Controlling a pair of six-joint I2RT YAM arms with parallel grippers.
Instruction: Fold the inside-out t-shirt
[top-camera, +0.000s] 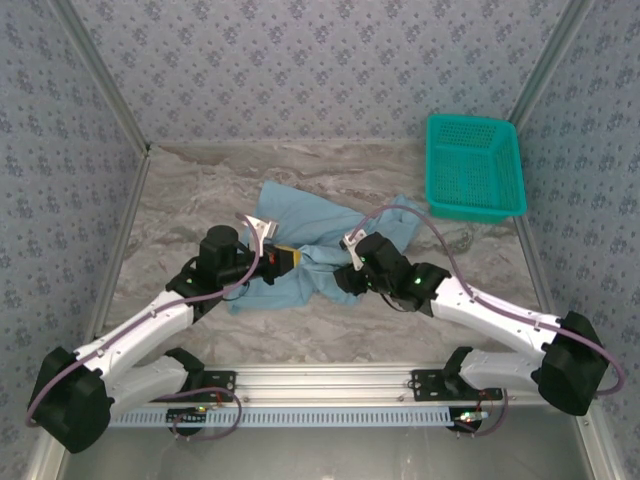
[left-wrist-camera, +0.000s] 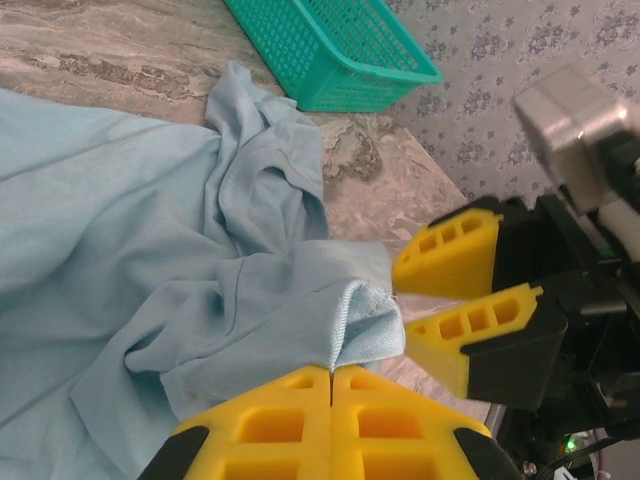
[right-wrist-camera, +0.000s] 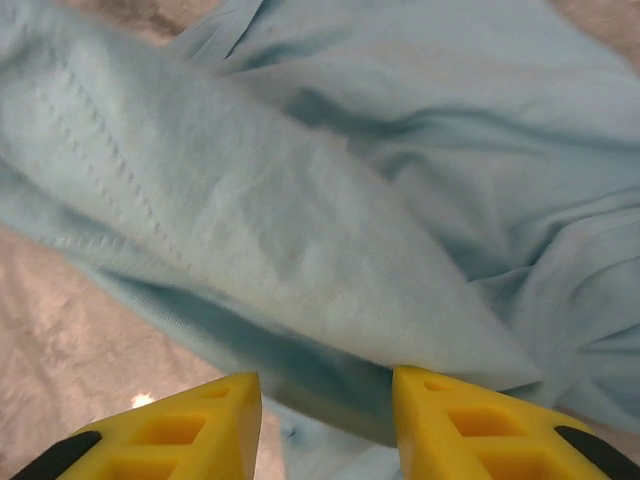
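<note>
Cloth: crumpled light-blue inside-out t-shirt (top-camera: 300, 225) spread near teal plastic mesh basket (top-camera: 470, 212) | left gripper (left-wrist-camera: 331, 372) jaws clamped on hem | right gripper (right-wrist-camera: 325, 385) jaws parted at fold

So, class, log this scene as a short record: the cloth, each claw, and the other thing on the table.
t-shirt: light blue, crumpled mid-table
left claw: shut on a stitched edge of the t-shirt
right claw: open, a fold of cloth between its fingers
basket: teal mesh, far right, beside the t-shirt
</note>
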